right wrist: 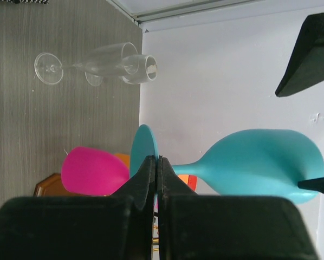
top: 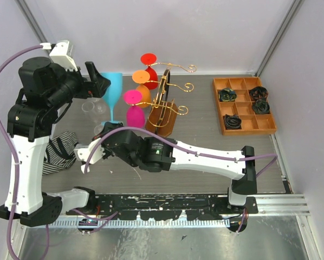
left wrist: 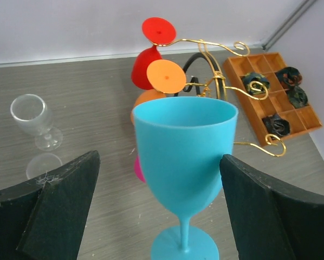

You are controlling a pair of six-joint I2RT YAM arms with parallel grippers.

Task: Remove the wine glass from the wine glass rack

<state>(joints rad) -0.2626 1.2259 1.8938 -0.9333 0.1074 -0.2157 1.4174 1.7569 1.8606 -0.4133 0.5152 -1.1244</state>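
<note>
Grey table (top: 205, 138), walls close at left, rear and right. Wine glass rack (top: 164, 111) mid-rear, hung glasses (top: 134, 97) on its left side. Compartment tray (top: 246, 127) against right wall, bare strip between it and rack. Blue wine glass (top: 112, 86) off rack, upright just left of it. Left gripper (left wrist: 159, 162) spread wide, fingers (left wrist: 59, 206) flanking bowl, gap on left side only. Right gripper (right wrist: 156, 162) clenched at glass foot; contact unclear.
</note>
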